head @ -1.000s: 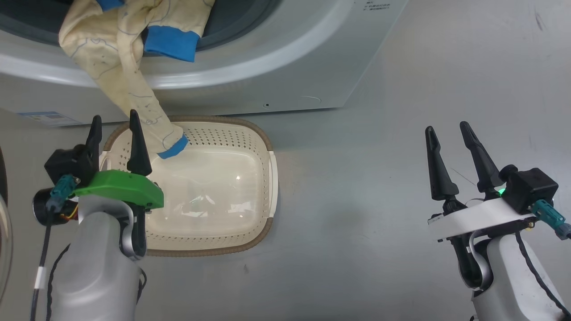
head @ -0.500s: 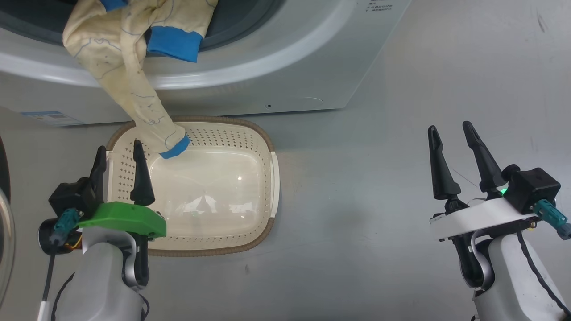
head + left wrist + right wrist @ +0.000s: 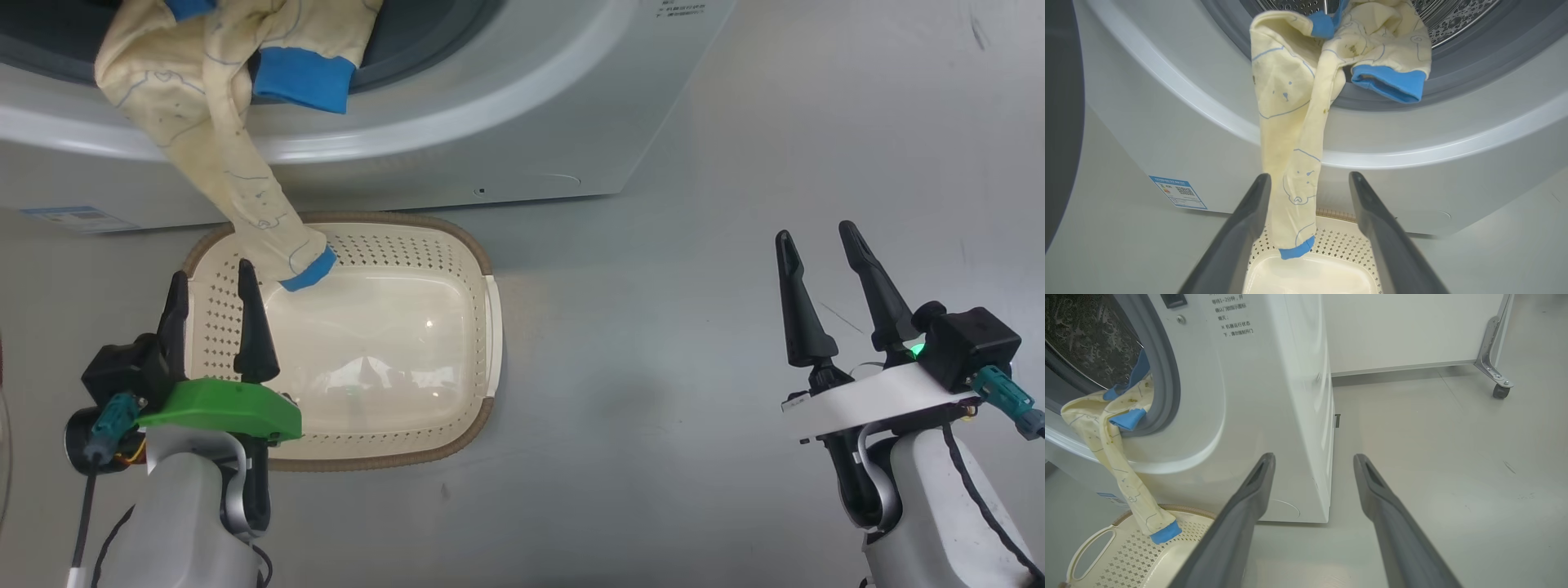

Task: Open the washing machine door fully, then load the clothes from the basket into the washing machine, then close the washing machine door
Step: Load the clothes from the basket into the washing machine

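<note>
Tucking in the clothes (image 3: 188,90) at 11 o'clock remains, sleeve dangling into the basket (image 3: 408,238); your left hand (image 3: 210,273) and right hand (image 3: 815,233) are spread, empty.

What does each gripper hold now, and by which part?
Nothing. The left gripper and right gripper are open and empty; the clothes hang from the washing machine.

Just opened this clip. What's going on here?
The robot is loading laundry. The clothes lie draped over the lip of the open washing machine, with one long sleeve hanging outside, its blue cuff dangling over the basket. Neither gripper holds anything. The left gripper is open above the basket's left side, near that cuff. The right gripper is open over the floor.
</note>
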Available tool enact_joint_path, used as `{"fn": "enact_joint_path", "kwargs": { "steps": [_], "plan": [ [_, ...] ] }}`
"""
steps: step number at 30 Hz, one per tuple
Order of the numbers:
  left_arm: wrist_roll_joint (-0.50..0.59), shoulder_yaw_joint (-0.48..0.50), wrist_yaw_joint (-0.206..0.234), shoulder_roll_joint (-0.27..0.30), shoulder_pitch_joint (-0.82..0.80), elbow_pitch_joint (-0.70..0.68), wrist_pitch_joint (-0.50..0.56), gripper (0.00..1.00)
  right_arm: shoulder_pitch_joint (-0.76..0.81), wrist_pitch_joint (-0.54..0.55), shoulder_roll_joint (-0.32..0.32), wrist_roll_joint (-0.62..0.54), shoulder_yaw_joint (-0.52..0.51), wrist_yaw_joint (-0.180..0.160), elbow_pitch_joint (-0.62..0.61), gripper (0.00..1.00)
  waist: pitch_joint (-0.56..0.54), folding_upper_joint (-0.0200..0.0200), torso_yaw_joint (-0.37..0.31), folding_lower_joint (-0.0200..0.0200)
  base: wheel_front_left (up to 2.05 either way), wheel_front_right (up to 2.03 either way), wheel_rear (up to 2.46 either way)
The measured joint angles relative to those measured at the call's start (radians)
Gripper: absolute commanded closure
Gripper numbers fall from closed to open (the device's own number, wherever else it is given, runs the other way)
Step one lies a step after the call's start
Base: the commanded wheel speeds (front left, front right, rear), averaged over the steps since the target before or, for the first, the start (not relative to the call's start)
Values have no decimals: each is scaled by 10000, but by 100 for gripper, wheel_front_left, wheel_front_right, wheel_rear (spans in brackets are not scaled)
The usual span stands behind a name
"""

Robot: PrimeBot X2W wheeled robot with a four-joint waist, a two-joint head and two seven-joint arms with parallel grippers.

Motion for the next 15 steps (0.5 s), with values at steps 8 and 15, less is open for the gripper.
{"fn": "enact_joint_path", "kwargs": {
  "steps": [8, 15],
  "plan": [
    [-13, 109, -69, 6, -438, 58, 0, 0, -12, 0, -2, -2, 174, 0, -109, 0, 440, 0, -179, 0, 0, 0, 0],
    [2, 282, -142, 244, -1191, 320, -2, 0, -41, 0, 0, -2, 198, 0, -180, 0, 835, 0, -432, 0, 0, 0, 0]
  ]
}}
